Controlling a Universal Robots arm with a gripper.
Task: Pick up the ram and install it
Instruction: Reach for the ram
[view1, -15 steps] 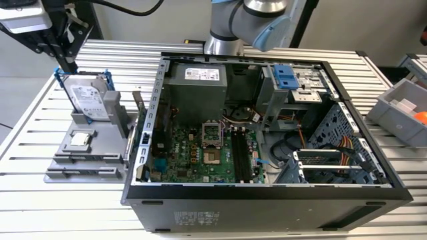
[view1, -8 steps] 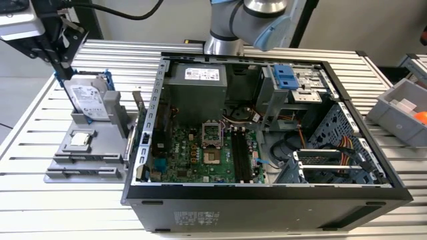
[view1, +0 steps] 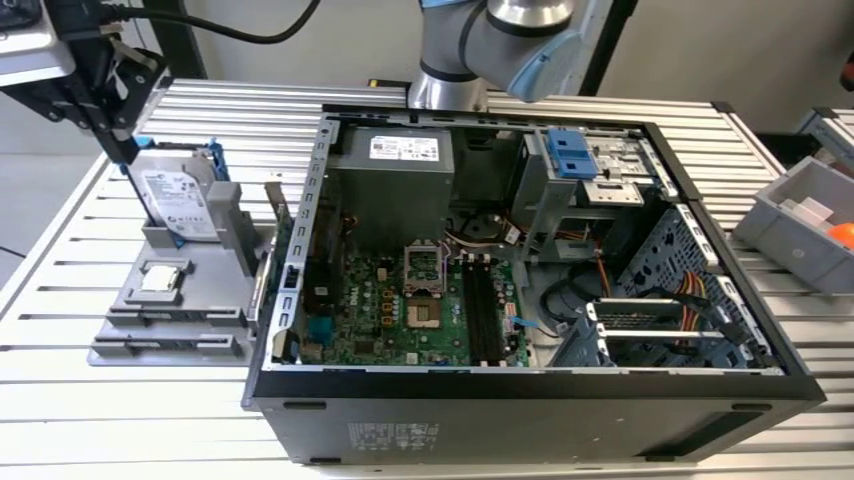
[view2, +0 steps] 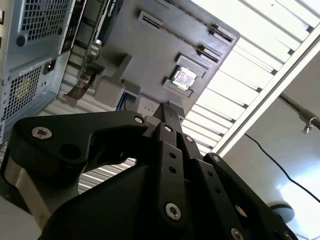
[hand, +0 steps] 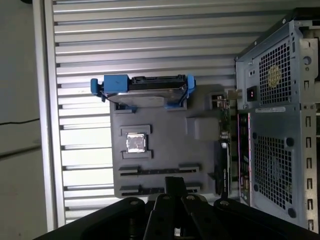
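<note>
Okay, I have the gripper (view1: 131, 150) up over the grey holder (view1: 160, 330) at the exterior view's left, on the slatted table (view1: 80, 420) beside the open computer case (view1: 534, 400). The jaws are pressed together with nothing between them; in both wrist views the black fingers (view2: 167, 112) come to one point. Under me on the holder, the hard drive (hand: 145, 92) stands on edge in its blue frame, and the processor chip (hand: 136, 143) lies flat in its recess.

Now the ram (hand: 225, 145). In the first wrist view I take it to be the thin board standing on edge along the holder's side nearest the case, though edge-on I can't make out its chips. It sits in the holder, apart from the gripper.

Inside the case, the motherboard (view1: 387, 310) lies flat and its long black slots (view1: 481, 310) have no stick in them.
</note>
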